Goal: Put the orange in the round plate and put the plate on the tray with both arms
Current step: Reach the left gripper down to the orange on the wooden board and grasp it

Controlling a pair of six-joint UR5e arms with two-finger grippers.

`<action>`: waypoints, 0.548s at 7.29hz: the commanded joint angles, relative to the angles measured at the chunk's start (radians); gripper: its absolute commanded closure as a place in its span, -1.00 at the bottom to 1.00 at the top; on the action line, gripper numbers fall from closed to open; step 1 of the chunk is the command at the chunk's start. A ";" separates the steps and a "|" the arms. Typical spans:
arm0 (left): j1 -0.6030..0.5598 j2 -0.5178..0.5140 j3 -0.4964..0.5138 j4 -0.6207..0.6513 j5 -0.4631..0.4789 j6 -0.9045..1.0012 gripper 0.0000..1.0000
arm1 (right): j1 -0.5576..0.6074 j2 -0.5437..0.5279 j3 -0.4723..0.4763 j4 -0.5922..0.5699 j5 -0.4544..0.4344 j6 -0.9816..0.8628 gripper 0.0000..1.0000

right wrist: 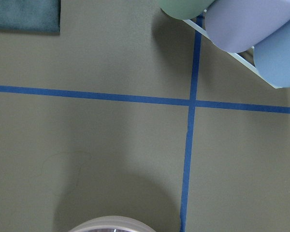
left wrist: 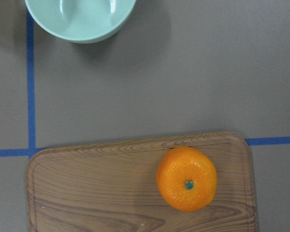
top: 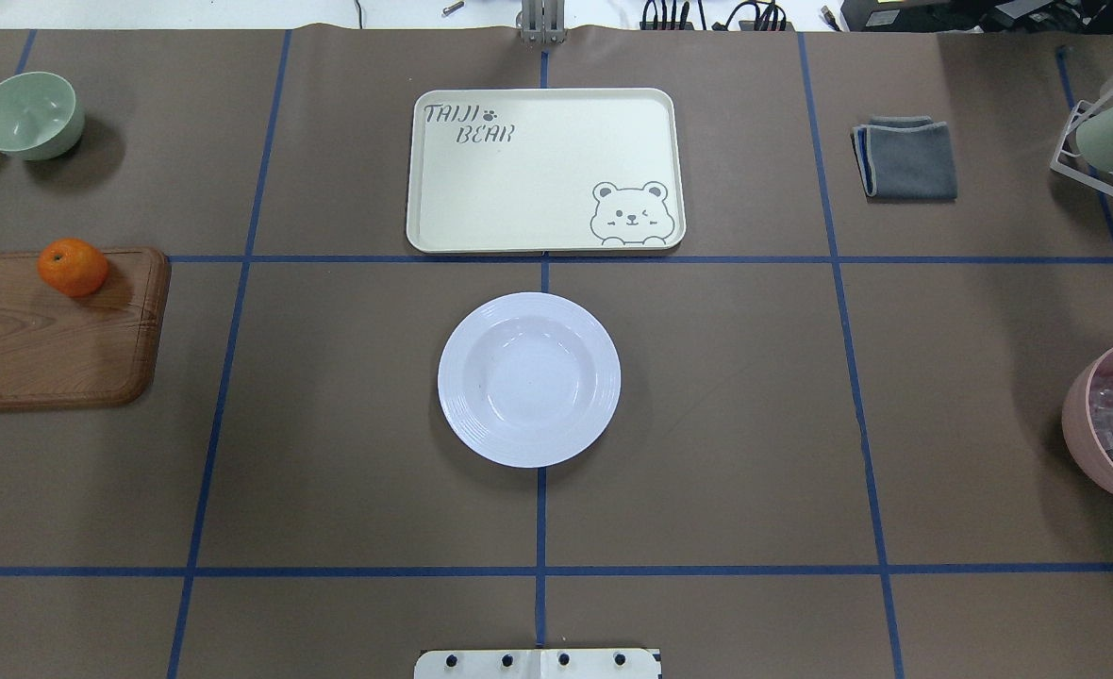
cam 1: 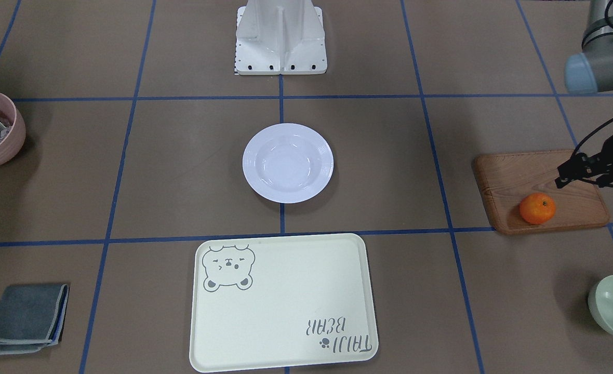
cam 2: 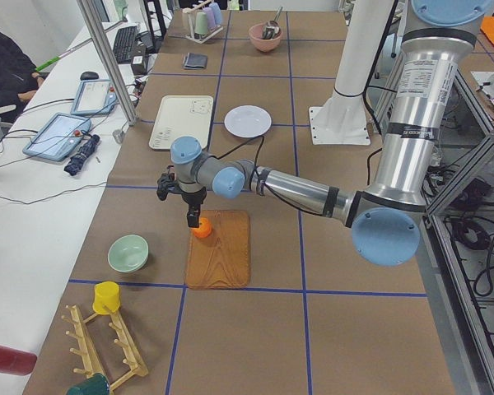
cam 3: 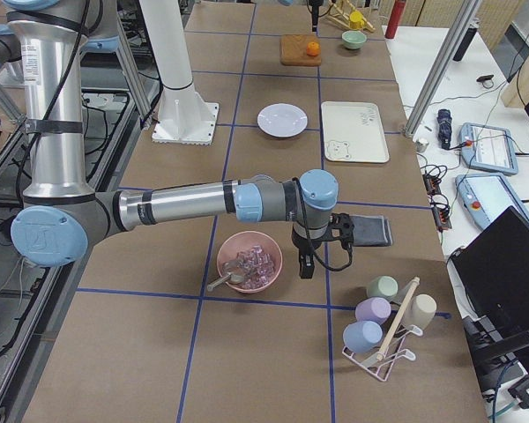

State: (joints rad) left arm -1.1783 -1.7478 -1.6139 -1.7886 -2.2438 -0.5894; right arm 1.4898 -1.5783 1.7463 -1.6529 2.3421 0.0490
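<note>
Step 1 – fetching the orange [cam 1: 537, 208], on the wooden board's [cam 1: 514, 174] corner. Round plate [cam 1: 252, 156] empty mid-table, near the tray [cam 1: 197, 311], not touching. L gripper [cam 2: 193, 216] hovers above the fruit, R gripper [cam 3: 305, 264] hangs by the pink bowl [cam 1: 13, 143] – both have their fingers apart. Next, I'd say: lower L straight down and pinch.

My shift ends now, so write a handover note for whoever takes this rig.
Left gripper: hovers near the small orange fruit, not holding it; open.
Right gripper: by the pink bowl, open.
Orange sits on the brown wooden board.
Glossy white round plate empty, mid-table; cream rectangular tray empty.
Done: nothing.
To do: orange into plate, plate onto tray.
</note>
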 commanded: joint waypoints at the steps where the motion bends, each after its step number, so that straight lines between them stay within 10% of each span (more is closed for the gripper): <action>1: 0.071 -0.035 0.107 -0.159 0.050 -0.138 -0.97 | 0.000 0.001 -0.002 -0.001 0.000 -0.001 -1.00; 4: 0.072 -0.036 0.140 -0.172 0.052 -0.129 -0.97 | 0.000 0.004 -0.013 -0.001 0.000 0.002 -1.00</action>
State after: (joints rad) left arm -1.1074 -1.7828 -1.4879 -1.9532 -2.1941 -0.7178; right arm 1.4895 -1.5761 1.7398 -1.6536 2.3424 0.0489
